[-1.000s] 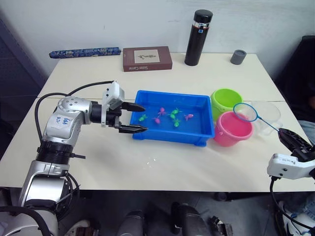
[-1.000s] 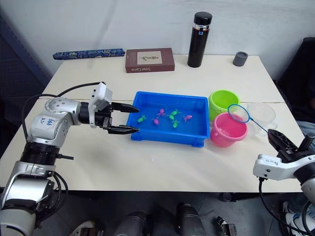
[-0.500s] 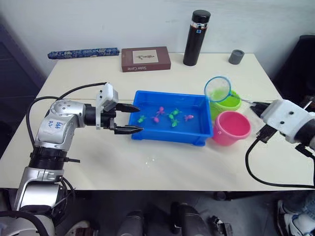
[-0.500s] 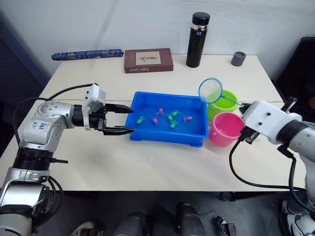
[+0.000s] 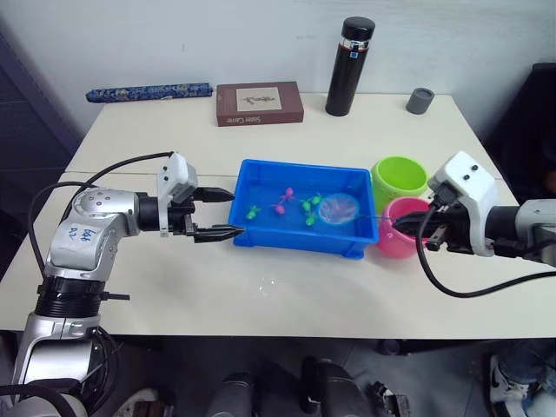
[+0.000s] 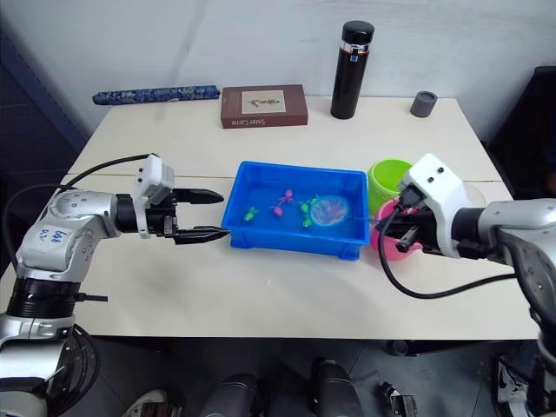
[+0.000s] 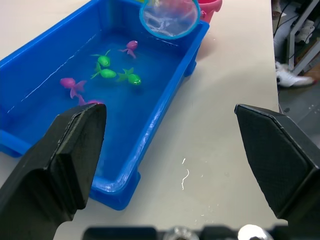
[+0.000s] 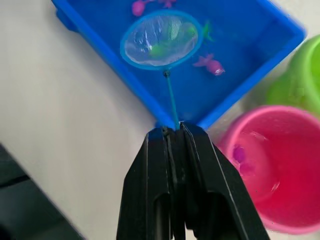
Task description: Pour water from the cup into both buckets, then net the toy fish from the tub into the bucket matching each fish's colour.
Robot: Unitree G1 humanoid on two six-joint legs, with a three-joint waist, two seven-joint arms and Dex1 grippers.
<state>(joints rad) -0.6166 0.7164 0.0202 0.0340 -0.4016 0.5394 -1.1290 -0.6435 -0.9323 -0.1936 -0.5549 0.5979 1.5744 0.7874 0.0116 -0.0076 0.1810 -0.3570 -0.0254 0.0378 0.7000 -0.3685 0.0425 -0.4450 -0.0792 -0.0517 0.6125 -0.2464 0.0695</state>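
The blue tub (image 5: 261, 233) sits mid-table holding several pink and green toy fish (image 7: 107, 73). My right gripper (image 8: 172, 131) is shut on the thin handle of the net (image 5: 340, 208), whose hoop hovers above the tub's right half over a green fish (image 8: 162, 47). This gripper hovers in front of the pink bucket (image 8: 280, 165), where a pink fish (image 8: 239, 154) lies. Behind that stands the green bucket (image 5: 400, 176). By the tub's left end my left gripper (image 5: 217, 214) is open and empty. The cup is hidden behind my right arm.
Along the table's back edge are a tall black flask (image 5: 350, 67), a brown book (image 5: 260, 103), a small grey cup (image 5: 420, 99) and a blue patterned roll (image 5: 148, 91). Bare tabletop runs along the front of the tub.
My right arm has swung the net from above the green bucket to above the right half of the tub. The left gripper stays open beside the tub.
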